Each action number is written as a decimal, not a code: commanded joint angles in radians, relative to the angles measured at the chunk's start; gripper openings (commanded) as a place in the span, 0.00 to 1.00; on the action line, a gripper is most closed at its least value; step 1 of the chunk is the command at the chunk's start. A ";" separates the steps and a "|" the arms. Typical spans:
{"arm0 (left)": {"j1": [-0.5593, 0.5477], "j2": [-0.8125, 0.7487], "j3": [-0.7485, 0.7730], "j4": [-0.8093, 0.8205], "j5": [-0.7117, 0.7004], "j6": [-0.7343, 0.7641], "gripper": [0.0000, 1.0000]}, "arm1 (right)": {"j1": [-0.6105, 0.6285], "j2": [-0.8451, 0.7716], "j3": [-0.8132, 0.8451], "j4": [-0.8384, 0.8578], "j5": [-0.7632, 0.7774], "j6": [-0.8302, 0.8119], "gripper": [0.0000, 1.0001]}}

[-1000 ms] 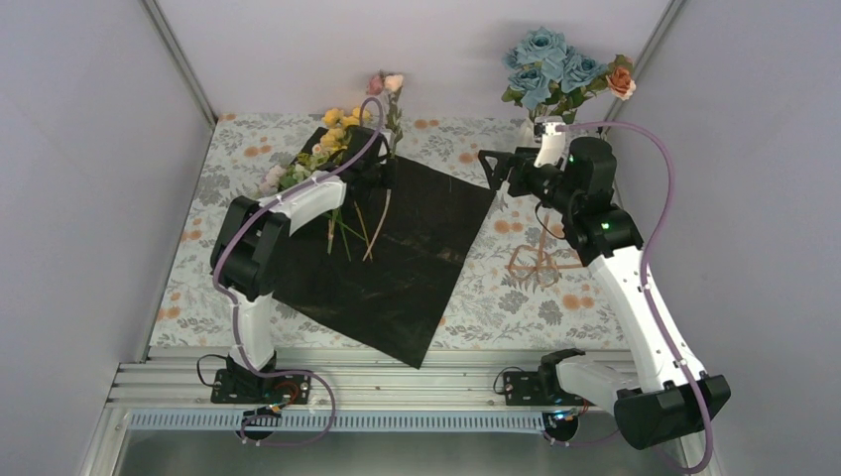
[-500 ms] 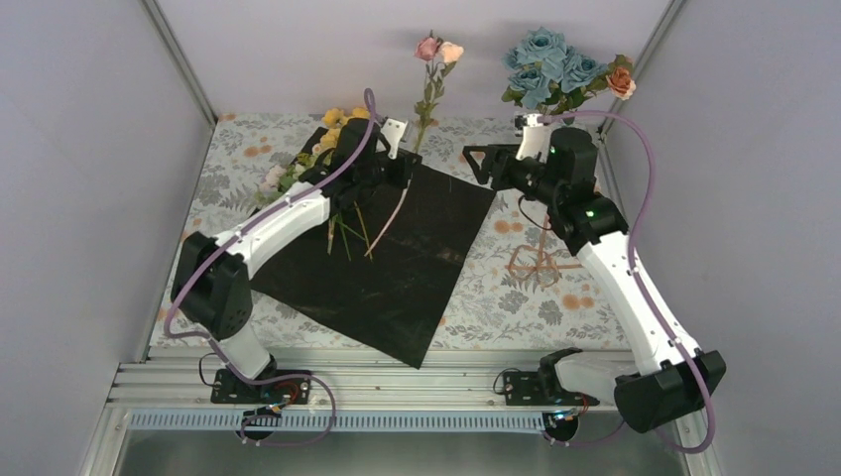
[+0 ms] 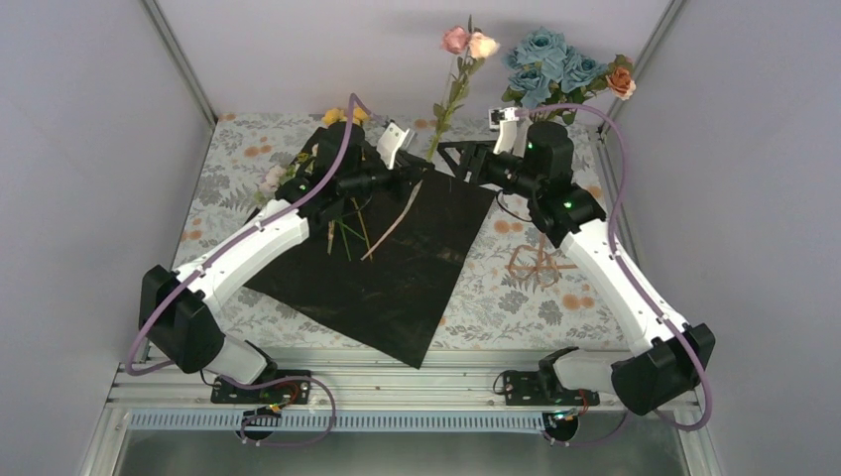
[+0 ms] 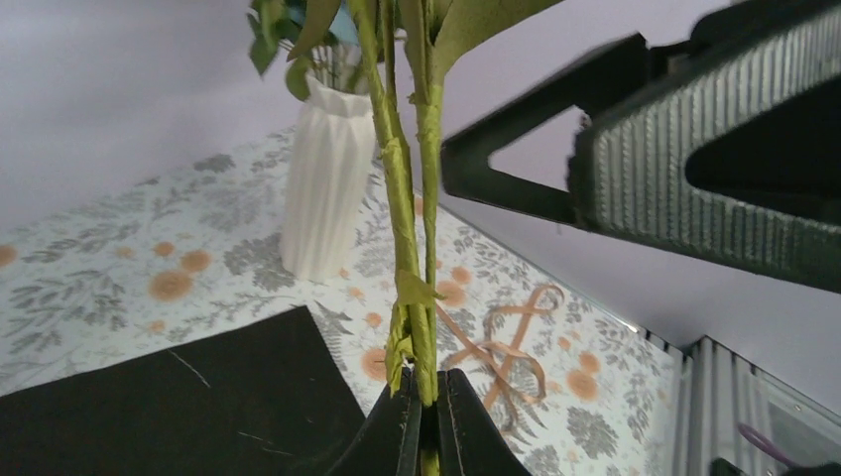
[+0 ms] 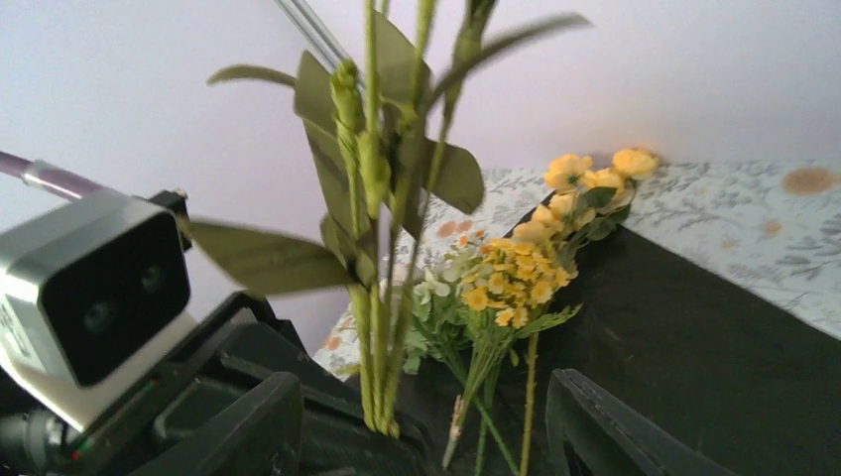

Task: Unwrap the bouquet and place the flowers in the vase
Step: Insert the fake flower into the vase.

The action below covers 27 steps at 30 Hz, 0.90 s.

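Flower stem (image 3: 449, 104) pinched in left jaws, right jaws spread, floral tablecloth (image 3: 585, 288), grey walls (image 3: 89, 149)

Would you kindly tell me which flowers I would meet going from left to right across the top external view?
pale blooms → yellow flowers → pink-bloomed stem → blue roses → orange rose

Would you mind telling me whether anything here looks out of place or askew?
Nothing looks damaged or spilled. A loose brown ribbon lies on the tablecloth near the right arm, and the black sheet sits diagonally, its near corner overlapping the metal rail.
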 commanded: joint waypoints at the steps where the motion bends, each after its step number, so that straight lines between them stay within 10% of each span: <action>1: -0.008 -0.014 -0.027 0.033 0.084 0.031 0.02 | 0.027 0.015 0.017 0.074 -0.055 0.036 0.61; 8: -0.018 -0.021 -0.042 0.031 0.117 0.074 0.02 | 0.042 0.033 0.010 0.080 -0.018 0.058 0.55; 17: -0.025 -0.035 -0.055 0.022 0.119 0.088 0.04 | 0.052 0.022 0.002 0.085 0.038 0.061 0.20; 27: -0.026 -0.039 -0.030 -0.063 -0.006 0.088 0.62 | 0.066 -0.011 -0.013 0.046 0.205 -0.067 0.04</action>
